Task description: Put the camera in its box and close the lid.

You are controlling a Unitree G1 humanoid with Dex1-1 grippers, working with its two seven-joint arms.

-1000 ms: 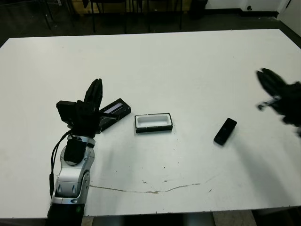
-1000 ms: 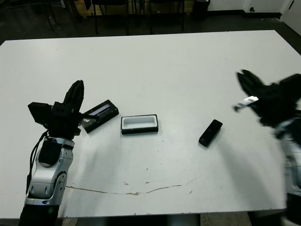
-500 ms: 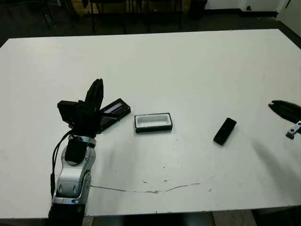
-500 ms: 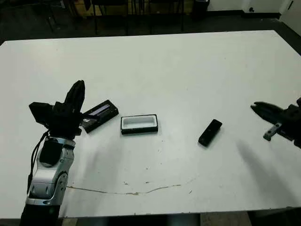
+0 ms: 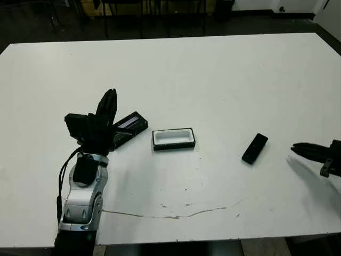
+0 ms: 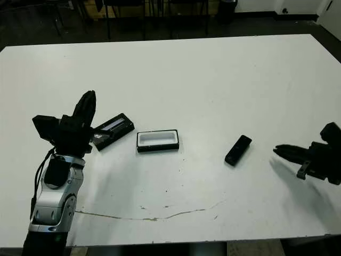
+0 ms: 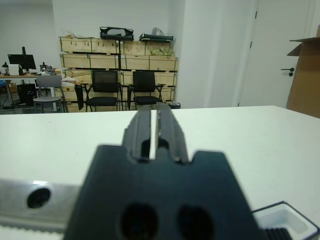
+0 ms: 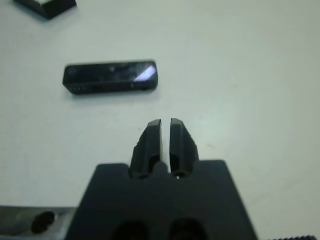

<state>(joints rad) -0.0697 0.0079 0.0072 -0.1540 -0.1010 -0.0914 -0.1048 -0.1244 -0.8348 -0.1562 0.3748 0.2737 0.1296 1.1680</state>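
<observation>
Now, view by view, what you have on the white table (image 5: 213,80):

Head views, camera: you see the camera (image 5: 255,148) lying flat and slanted at centre-right, well right of the box.
Head views, box: the box (image 5: 173,138) sits open, white inside showing, empty, near the middle.
Head views, lid: the lid (image 5: 128,126) lies just left of the box, partly behind your left gripper (image 5: 108,106).
Head views, change: your right gripper (image 6: 285,151) has dropped lower and come nearer the camera than half a second ago; the left arm, box, lid and camera have not moved.
Left wrist view: your left gripper (image 7: 154,117) has its fingers almost together, holding nothing.
Right wrist view: your right gripper (image 8: 166,130) shows only a thin slit between its fingers, empty, pointing at the camera (image 8: 110,77) but not touching it.
</observation>
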